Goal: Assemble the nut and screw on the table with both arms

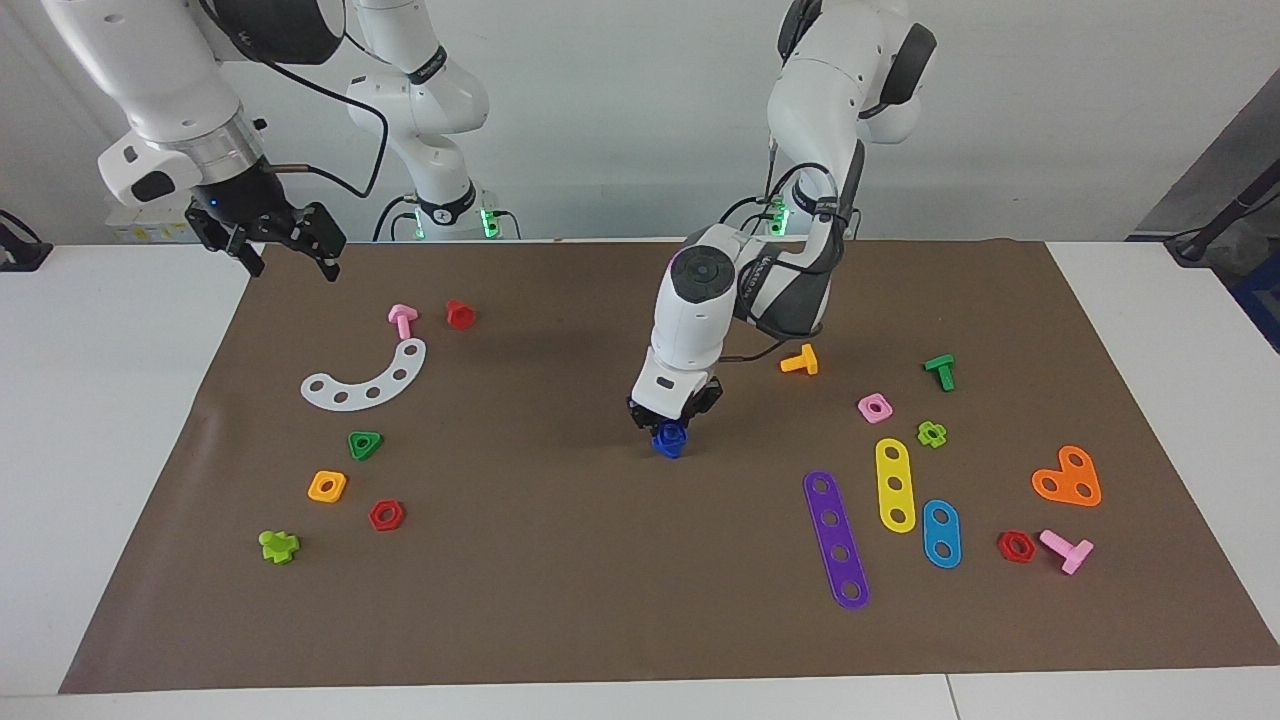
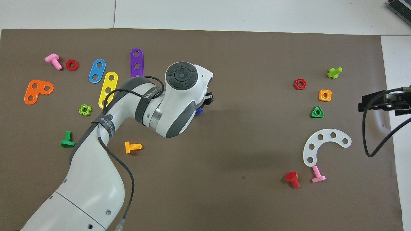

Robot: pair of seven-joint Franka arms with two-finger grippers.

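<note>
Brown matte mat [image 1: 560,560] over the white table. Left gripper [image 1: 668,421] stands directly over the dark-blue assembly at mid-mat, gripping it. The nut [image 1: 669,436] shows glossy plastic with a round hole. Right gripper [image 1: 285,245] waits, fingers spread, over the mat's edge.

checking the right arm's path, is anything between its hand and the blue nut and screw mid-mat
Nothing visible blocks it. The right hand waits over the mat's edge; the green triangle lies just beside the line to the blue nut and screw under the left hand.
</note>
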